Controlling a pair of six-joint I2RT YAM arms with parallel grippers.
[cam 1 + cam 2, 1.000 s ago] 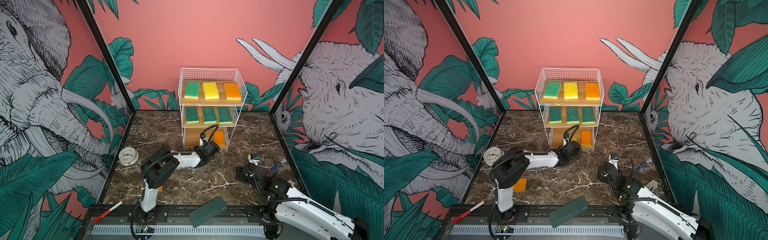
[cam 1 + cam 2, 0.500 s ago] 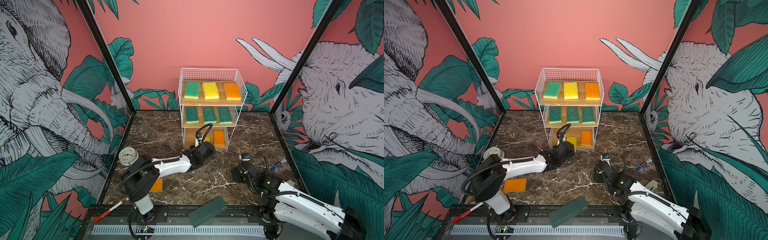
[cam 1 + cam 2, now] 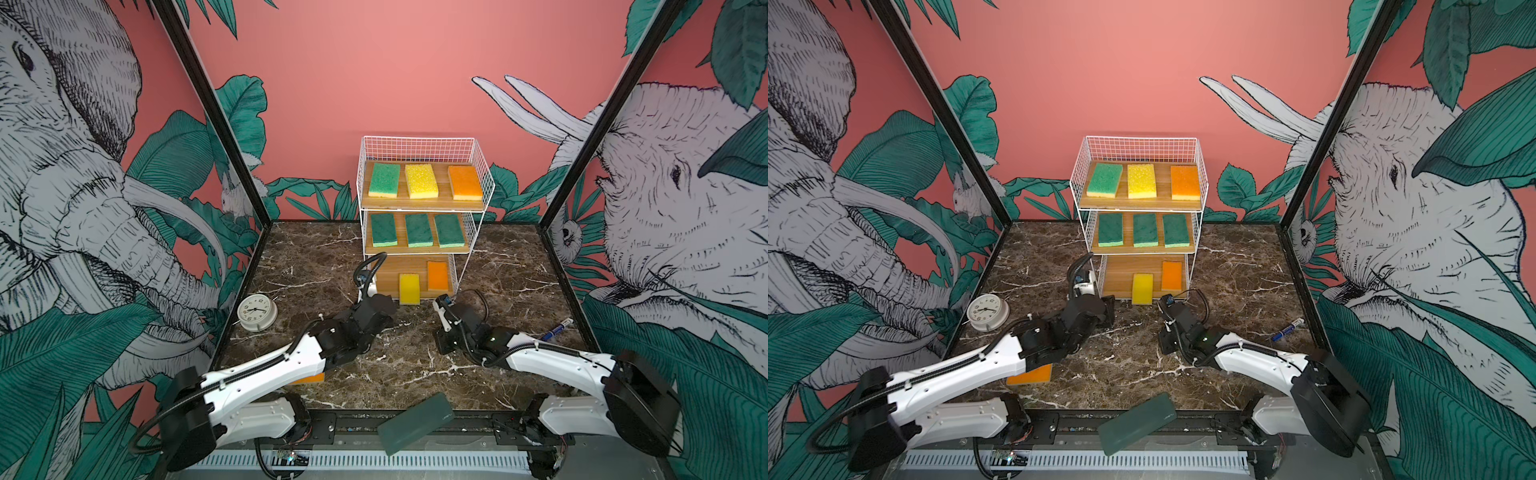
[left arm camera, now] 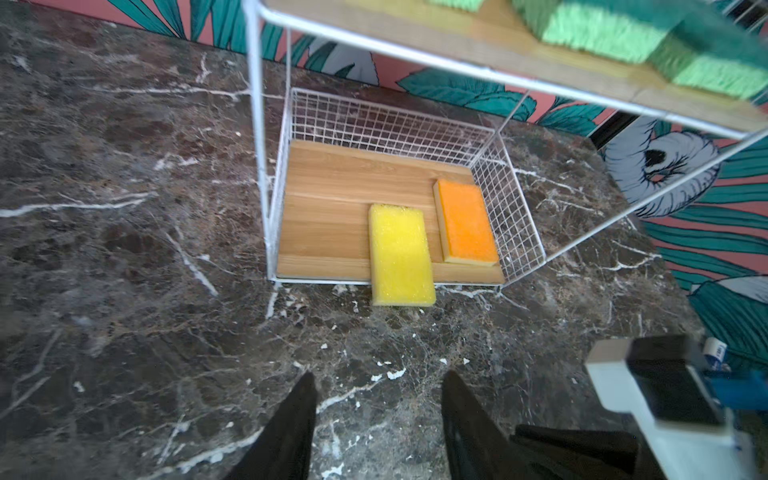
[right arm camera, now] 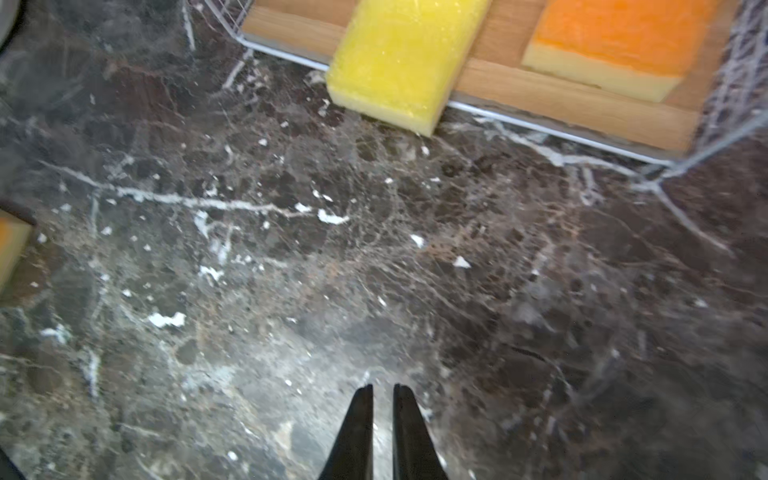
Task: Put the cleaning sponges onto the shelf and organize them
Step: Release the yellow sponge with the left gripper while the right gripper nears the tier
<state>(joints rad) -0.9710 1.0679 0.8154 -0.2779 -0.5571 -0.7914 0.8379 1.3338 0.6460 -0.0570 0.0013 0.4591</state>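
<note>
The yellow sponge [image 3: 409,288] now lies uncovered at the front middle of the bottom board of the shelf [image 3: 415,147]. Its near end sticks out past the front wire over the marble table [image 3: 307,257]. A second ago the left arm's wrist reached in there and hid that spot. Just beside it, toward the shelf's right wall and fully on the board, the orange sponge [image 3: 437,275] lies where it lay before. Higher on the shelf nothing has shifted: the top-board sponges [image 3: 421,181] run green, yellow, orange, and the middle-board sponges [image 3: 419,230] are three dark green ones in a row. The loose orange sponge [image 3: 1030,376] rests on the table well in front of the shelf's left side, half covered by the left forearm, which has dropped from its raised elbow to a low stretch over it. The left gripper [image 4: 378,374] has backed off the bottom board and hangs just in front of the shelf's left front corner, its fingers spread with nothing between them. The right gripper [image 5: 381,386] has come in from well off to near the shelf's right front corner, its fingers pressed together and empty. A clock [image 3: 257,312] sits well left of the shelf, a blue marker [image 3: 559,328] well right of it, and a dark green slab [image 3: 415,424] far in front.
</note>
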